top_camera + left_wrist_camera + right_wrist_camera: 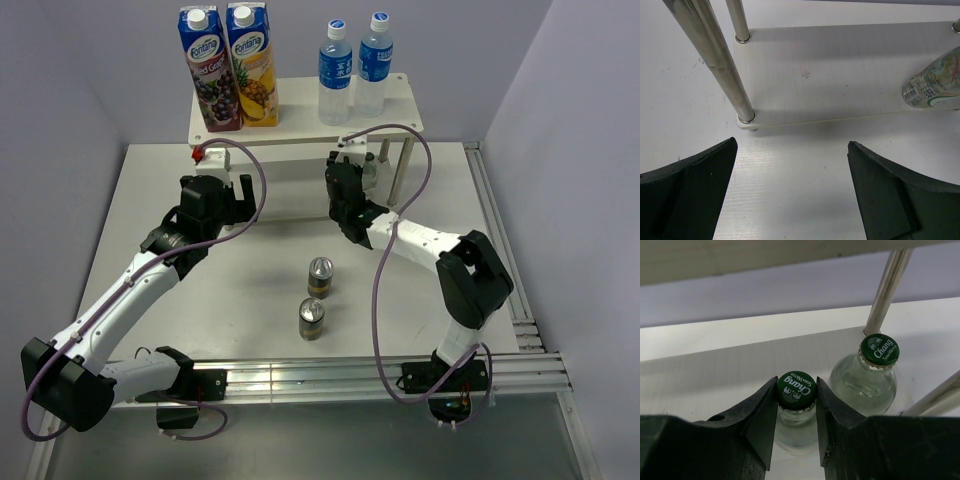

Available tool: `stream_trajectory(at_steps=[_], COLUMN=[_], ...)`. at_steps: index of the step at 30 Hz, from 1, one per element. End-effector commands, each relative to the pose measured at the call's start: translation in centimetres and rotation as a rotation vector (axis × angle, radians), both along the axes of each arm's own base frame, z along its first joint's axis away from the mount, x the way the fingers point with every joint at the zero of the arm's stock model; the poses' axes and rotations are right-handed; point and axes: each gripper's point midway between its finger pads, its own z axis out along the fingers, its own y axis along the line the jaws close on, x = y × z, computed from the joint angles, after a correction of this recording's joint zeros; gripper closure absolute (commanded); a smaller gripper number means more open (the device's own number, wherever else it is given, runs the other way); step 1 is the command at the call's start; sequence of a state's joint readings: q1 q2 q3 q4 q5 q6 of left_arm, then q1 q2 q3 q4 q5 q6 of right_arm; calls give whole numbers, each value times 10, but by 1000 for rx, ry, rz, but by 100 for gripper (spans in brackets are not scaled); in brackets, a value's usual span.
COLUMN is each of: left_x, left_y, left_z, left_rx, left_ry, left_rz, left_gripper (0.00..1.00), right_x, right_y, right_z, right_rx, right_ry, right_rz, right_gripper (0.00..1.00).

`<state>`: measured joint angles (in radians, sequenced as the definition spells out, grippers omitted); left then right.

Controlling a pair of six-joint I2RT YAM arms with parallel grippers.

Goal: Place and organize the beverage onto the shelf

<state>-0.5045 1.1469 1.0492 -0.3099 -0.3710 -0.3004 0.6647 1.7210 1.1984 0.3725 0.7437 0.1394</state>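
Observation:
The cream-white shelf (pixel 300 125) stands at the back of the table. Two blue-capped water bottles (pixel 335 72) (pixel 374 64) stand on its top board. Two silver-topped cans (pixel 320 277) (pixel 312 318) stand on the table in front. My right gripper (pixel 350 180) reaches under the top board. In the right wrist view it (pixel 796 382) is shut on the green cap of a short clear bottle (pixel 796 427) standing on the lower board. A second short bottle (pixel 879 351) stands just right of it. My left gripper (pixel 792 150) is open and empty, just in front of the lower board (pixel 840 75).
Two tall blue juice cartons (pixel 208 70) (pixel 250 62) stand on the top board's left half. Thin metal legs (pixel 710 55) (pixel 885 290) rise close to both grippers. A short bottle (pixel 935 80) shows at the right edge of the left wrist view.

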Motion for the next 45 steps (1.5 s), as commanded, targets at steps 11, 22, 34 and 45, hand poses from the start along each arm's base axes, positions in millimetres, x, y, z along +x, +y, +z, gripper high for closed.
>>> stream_trajectory(at_steps=[11,22,34,45], left_x=[4,8,-10,-138], left_y=[-3,1,-8,-99], left_z=[15,12,24,3], left_rx=[-23,-15,-48,-143], left_ry=[-47,-40,-82,7], left_rz=[-9,3,-72,-231], left_gripper=[1,1,1,1], right_x=[16,-20,-146,-253], right_y=[3,0,-16,-45], right_z=[39,36,21,-8], right_rx=[126,152,242,348], right_ry=[-120,-95,-16,72], right_rz=[-42,0,59,233], right_gripper=[35,0,0,0])
